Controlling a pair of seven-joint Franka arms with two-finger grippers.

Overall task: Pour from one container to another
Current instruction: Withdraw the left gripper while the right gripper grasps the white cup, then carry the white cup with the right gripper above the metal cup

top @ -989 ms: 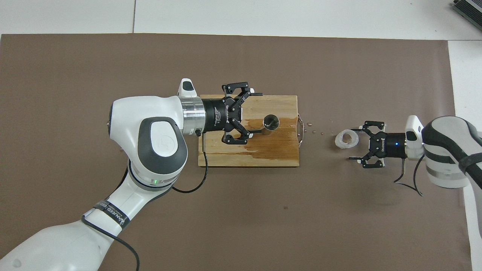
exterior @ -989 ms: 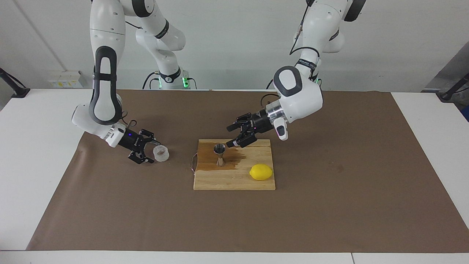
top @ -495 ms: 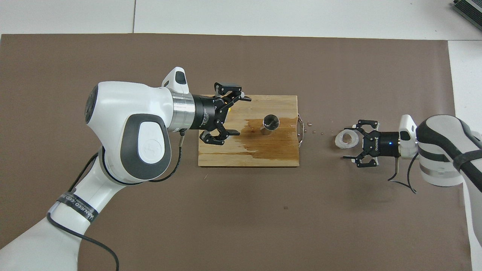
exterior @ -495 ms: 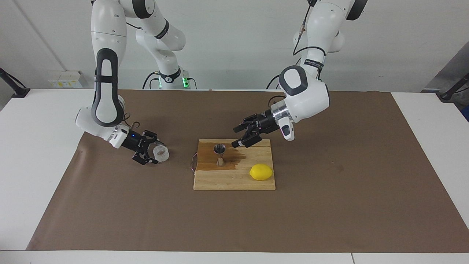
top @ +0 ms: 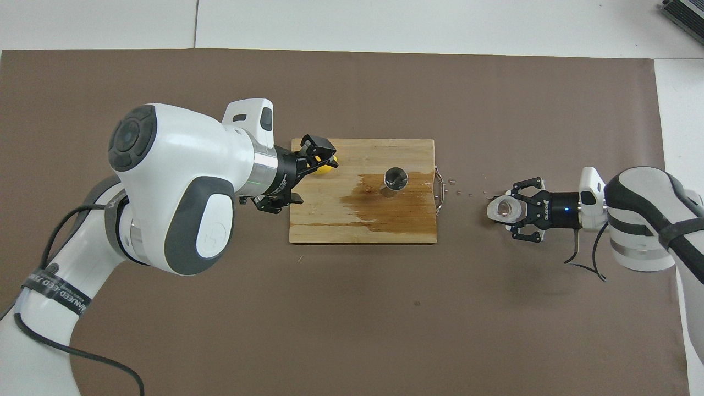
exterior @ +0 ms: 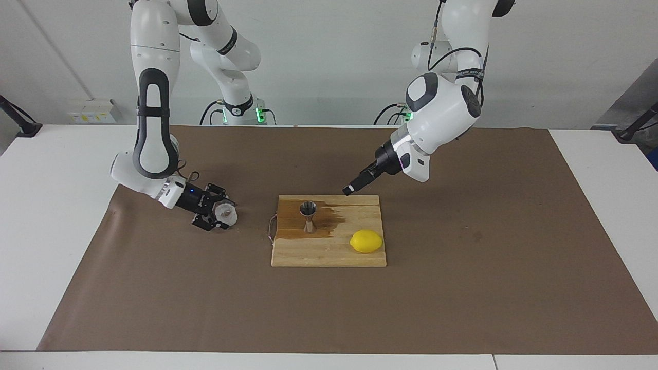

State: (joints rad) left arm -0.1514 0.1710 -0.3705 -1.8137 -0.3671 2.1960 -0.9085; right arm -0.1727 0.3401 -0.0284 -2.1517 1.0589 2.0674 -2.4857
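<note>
The right gripper (exterior: 218,215) has clamped the cup (exterior: 225,214), which sits on the mat beside the board (exterior: 329,257), toward the right arm's end. The jigger (exterior: 308,216) stands on the board. The left gripper (exterior: 349,189) hangs open over the board's edge. Next: lift, carry, tip gently.

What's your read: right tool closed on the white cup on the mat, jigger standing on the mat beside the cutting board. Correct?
One error: the jigger stands on the cutting board, not on the mat beside it, as the facing view shows. The right tool is closed on the white cup on the mat.
</note>
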